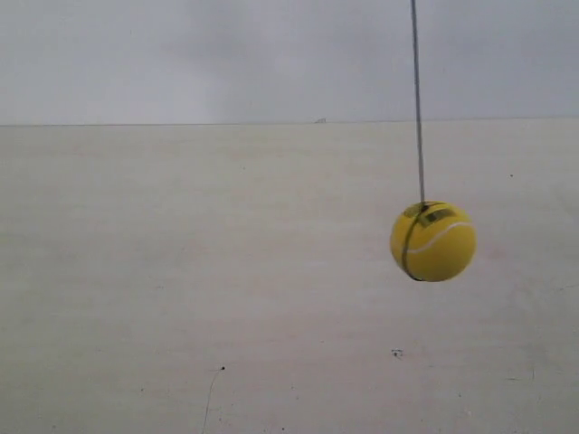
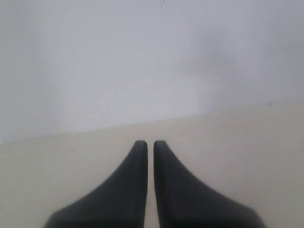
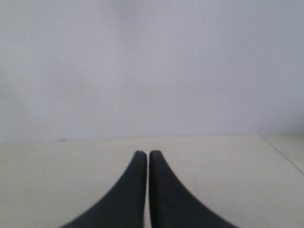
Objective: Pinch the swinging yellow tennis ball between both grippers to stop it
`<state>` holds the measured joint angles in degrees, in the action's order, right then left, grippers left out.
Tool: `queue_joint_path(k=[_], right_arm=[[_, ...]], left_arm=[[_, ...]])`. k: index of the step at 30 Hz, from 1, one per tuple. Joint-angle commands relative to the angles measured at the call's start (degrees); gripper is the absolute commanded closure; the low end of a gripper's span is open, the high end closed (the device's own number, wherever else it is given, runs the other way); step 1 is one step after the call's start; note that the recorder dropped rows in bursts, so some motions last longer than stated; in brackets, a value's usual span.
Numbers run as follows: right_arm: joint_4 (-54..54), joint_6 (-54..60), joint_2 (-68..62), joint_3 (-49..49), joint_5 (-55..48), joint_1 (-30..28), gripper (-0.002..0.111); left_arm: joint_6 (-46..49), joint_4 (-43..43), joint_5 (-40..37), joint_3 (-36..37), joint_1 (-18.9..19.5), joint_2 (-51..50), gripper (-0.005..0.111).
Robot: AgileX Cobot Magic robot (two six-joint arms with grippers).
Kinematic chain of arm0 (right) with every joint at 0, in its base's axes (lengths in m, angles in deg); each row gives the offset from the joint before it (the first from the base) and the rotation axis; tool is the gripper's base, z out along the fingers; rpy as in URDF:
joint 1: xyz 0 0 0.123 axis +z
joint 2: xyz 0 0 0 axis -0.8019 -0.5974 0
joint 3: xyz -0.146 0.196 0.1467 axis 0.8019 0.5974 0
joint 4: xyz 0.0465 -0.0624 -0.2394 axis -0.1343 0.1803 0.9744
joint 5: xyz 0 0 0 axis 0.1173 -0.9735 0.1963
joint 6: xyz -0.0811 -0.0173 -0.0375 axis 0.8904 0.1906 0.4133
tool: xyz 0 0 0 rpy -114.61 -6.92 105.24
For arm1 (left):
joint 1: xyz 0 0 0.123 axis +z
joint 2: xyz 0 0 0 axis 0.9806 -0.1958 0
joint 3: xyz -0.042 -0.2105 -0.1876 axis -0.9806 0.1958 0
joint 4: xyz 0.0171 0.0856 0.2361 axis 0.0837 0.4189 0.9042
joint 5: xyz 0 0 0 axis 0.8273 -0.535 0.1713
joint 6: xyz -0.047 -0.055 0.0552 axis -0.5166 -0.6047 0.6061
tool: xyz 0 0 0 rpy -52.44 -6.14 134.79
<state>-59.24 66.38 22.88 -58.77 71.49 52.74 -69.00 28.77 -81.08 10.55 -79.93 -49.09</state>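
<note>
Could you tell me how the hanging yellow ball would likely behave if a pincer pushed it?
The ball hangs free on a thin string, so a one-sided push would probably just swing it away. Its round, smooth-looking surface might slip off the narrow tips of the left pincer or right pincer unless pressed centrally.

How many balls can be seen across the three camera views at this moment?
1. The yellow tennis ball hangs from a thin string in the right half of the exterior view. Neither wrist view shows a ball, and nothing in view could hide another.
</note>
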Motion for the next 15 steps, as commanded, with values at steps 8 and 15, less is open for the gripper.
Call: queue_joint_path(k=[8, 15], right_arm=[[0.46, -18.12, 0.31, -0.04, 21.14, 0.26, 0.108], [3.06, -29.15, 0.31, -0.04, 38.7, 0.26, 0.108]], left_arm=[[-20.68, 0.03, 29.99, 0.22, 0.05, 0.15, 0.102], [-18.27, 0.86, 45.3, -0.97, 0.05, -0.47, 0.102]])
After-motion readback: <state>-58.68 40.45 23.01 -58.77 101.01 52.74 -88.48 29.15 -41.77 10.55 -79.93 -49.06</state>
